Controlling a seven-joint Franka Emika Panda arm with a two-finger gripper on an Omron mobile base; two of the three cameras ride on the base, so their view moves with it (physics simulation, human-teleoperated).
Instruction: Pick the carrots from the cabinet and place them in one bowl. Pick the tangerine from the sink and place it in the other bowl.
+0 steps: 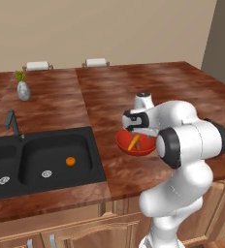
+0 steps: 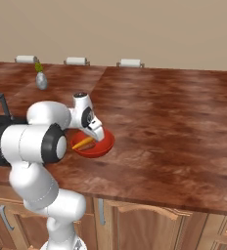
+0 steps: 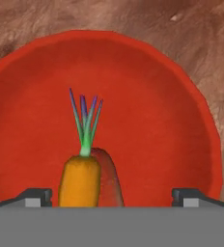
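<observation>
Reddish-brown tabletop (image 1: 148, 92) under everything, wood cabinets below, beige wall behind. Nearest, over the front of that surface: hand (image 3: 113, 195) hanging just above the red bowl (image 1: 125, 144), tips spread wide and apart, pinching nothing. Directly below, between those tips: orange carrot (image 3: 81, 182) with its green top, just let go, still above the bowl's floor, and tucked against its side the darker reddish carrot (image 3: 109, 176); both inside, touching each other, free of the fingers. From the right base camera, same reading: orange carrot across the bowl's middle, hand tilted down over the rim.

So, by the look of it: carrot half of the job done, both pieces delivered to the red bowl, release complete.

Farther off to the left: black sink (image 1: 92, 160) with its thin faucet (image 1: 11, 123), and in the near basin the tangerine (image 1: 71, 161), resting on the bottom beside a silver drain, untouched. Well apart from the hand. Farther still, near the wall: small grey vase (image 1: 23, 90) with a green sprig.

Left to do, judged from this: lift clear of the red bowl, reach across into the basin, take the tangerine, carry it to the whitish-grey bowl, whose place cannot be told from these views.
</observation>
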